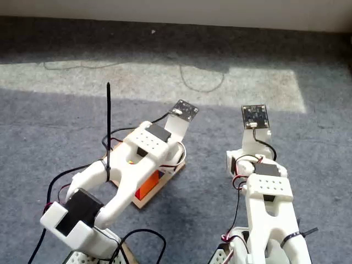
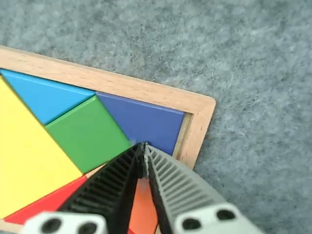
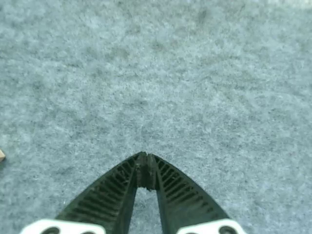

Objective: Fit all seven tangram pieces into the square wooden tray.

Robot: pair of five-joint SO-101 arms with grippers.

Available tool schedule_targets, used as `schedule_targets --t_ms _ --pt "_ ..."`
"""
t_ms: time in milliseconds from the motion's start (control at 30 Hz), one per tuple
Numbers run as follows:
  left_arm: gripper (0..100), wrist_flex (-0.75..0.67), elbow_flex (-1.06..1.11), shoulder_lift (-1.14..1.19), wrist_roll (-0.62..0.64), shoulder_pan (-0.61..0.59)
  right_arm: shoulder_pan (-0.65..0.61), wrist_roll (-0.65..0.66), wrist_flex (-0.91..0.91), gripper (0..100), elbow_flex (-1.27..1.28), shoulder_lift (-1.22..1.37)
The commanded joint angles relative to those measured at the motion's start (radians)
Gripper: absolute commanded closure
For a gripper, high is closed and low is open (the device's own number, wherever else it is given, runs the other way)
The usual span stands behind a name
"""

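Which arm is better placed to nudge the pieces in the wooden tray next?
Probably the left. The left hand is shut, directly over the tray, its tips near the dark blue piece. The right hand is shut over grey carpet, away from the tray.

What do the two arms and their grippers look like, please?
The left arm and right arm are white shells with black motors and black cables. The left gripper has one black and one grey ribbed finger; the right gripper has two black ones.
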Motion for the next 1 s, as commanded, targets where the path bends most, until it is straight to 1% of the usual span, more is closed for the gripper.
schedule_targets --t_ms 0,300,400,533,700,833,967 --pt "99 0.012 0.031 -0.124 -0.003 -0.01 0.013 0.011 -0.019 99.2 -0.008 -0.027" --pt "99 -0.109 0.326 -0.549 -0.012 -0.022 0.013 0.011 -0.019 99.2 -0.007 -0.027" --pt "99 -0.112 0.374 -0.651 -0.012 -0.068 0.013 0.011 -0.021 99.2 -0.007 -0.027" --pt "99 -0.147 0.427 -0.751 -0.014 -0.17 0.013 0.005 -0.021 99.2 -0.005 -0.028" --pt "99 -0.244 0.539 -0.92 -0.014 -0.288 0.05 0.003 -0.021 99.3 -0.01 -0.03" --pt "99 -0.278 0.627 -1.082 -0.014 -0.323 0.056 0.003 -0.019 99.3 -0.001 -0.087" --pt "99 -0.279 0.699 -1.224 -0.014 -0.326 0.05 0.002 -0.036 99.3 0.113 -0.257"
